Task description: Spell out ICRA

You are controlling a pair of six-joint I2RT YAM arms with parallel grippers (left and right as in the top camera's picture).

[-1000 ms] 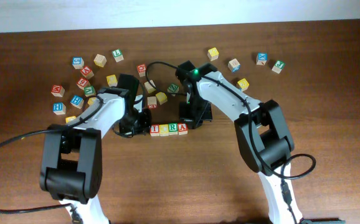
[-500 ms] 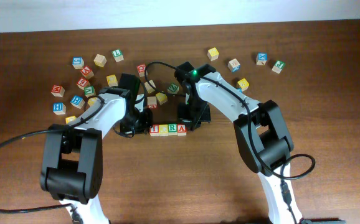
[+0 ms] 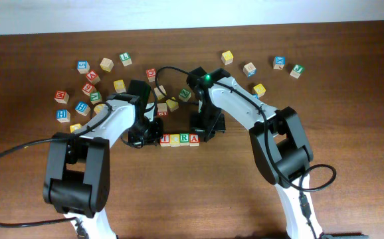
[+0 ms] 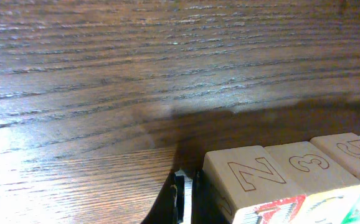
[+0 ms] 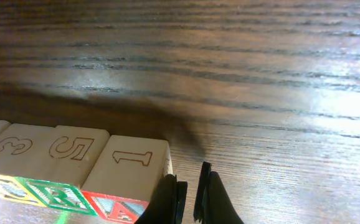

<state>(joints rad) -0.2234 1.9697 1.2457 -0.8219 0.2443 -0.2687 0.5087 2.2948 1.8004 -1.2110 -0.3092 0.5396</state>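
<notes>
Four cubes stand in a tight row at mid-table: red I (image 3: 165,139), yellow C (image 3: 175,139), green R (image 3: 184,139) and red A (image 3: 194,139). My left gripper (image 3: 149,136) is shut and empty, low at the row's left end. In the left wrist view its fingers (image 4: 180,199) sit right beside the I cube (image 4: 248,180), whose side shows a Z. My right gripper (image 3: 206,133) is shut and empty at the row's right end. In the right wrist view its fingertips (image 5: 189,193) rest against the A cube (image 5: 133,163), with the R cube (image 5: 55,194) beside that.
Several loose letter cubes lie behind the row: a cluster at the back left (image 3: 86,89), a few just behind the grippers (image 3: 172,104), and others at the back right (image 3: 280,62). A black cable (image 3: 19,149) trails from the left arm over the front left.
The right gripper has hardly moved. The left gripper and the row of cubes look unmoved.
</notes>
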